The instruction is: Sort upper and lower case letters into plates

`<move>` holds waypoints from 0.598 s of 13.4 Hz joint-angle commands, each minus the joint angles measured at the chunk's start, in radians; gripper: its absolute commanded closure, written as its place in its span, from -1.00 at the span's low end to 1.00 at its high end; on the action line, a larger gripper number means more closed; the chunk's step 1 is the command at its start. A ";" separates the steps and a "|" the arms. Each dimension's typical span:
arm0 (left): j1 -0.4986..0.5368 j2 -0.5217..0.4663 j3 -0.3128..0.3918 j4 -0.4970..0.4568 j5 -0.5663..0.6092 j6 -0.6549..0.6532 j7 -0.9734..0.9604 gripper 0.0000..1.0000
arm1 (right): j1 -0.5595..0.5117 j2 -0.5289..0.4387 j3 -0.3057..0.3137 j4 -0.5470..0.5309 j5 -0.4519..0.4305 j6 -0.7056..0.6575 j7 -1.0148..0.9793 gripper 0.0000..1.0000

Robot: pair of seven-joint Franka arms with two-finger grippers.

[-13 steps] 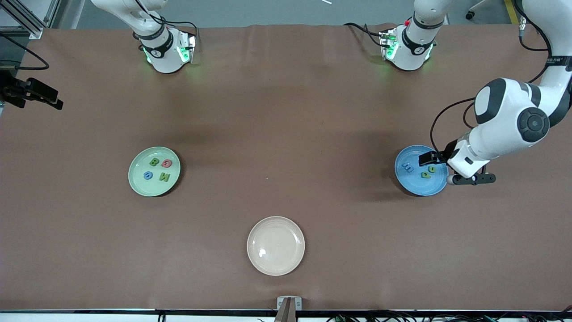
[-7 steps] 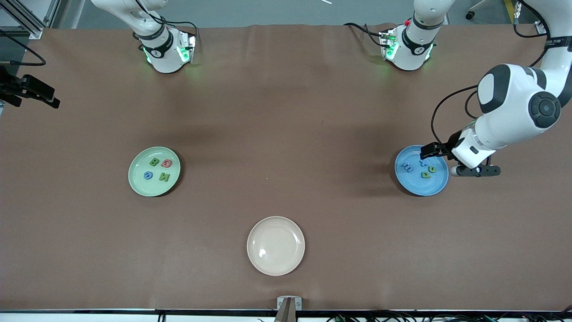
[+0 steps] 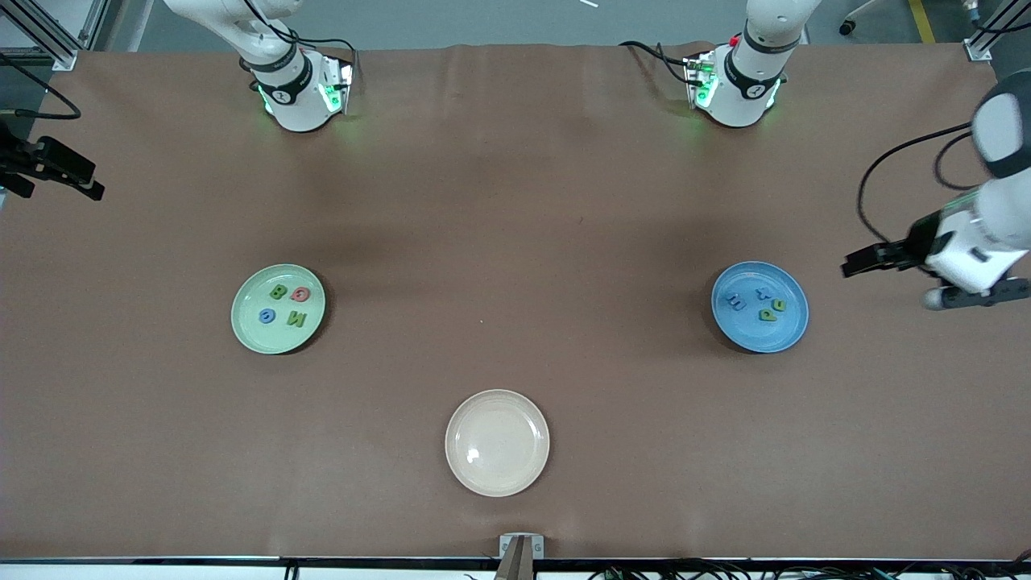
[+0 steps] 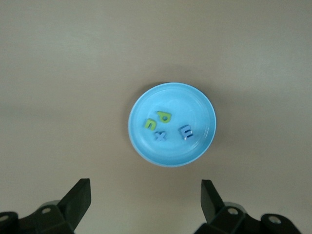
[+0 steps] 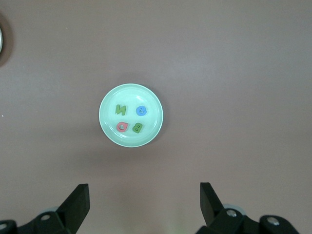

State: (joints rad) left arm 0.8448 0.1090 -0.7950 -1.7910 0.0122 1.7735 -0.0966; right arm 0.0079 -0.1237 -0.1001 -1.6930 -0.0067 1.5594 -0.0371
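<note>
From the front, the left gripper (image 3: pixel 855 266) hung over the table (image 3: pixel 515 201) near the left arm's end, beside the blue plate (image 3: pixel 793 330), and the right gripper (image 3: pixel 76 179) hung at the right arm's end. The cream plate (image 3: pixel 497 479) sat nearest the camera. In the left wrist view, the spread gripper's fingers (image 4: pixel 78 200) framed four letters (image 4: pixel 163 126) on blue. In the right wrist view, spread fingers (image 5: pixel 77 202) framed four letters (image 5: pixel 129 119) on the green plate (image 5: pixel 108 130).

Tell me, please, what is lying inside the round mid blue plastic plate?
Inside the round mid blue plastic plate lie four tiny flat toy letters: two green and two blue. Nothing covers them; the open left gripper is away from the plate.
</note>
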 commanded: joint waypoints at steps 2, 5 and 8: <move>-0.001 -0.017 0.022 0.212 -0.023 -0.182 0.038 -0.99 | 0.017 -0.014 0.002 -0.020 0.002 -0.013 -0.003 -1.00; -0.001 -0.063 0.026 0.251 -0.034 -0.192 0.038 -0.99 | 0.027 -0.014 0.002 -0.024 0.004 -0.013 -0.001 -1.00; -0.001 -0.112 0.048 0.246 -0.037 -0.194 0.040 -0.99 | 0.021 -0.014 -0.003 -0.024 0.005 -0.010 -0.003 -1.00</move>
State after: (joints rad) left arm 0.8441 0.0418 -0.7694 -1.5388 0.0023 1.5978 -0.0790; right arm 0.0309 -0.1231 -0.0982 -1.6987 -0.0067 1.5474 -0.0373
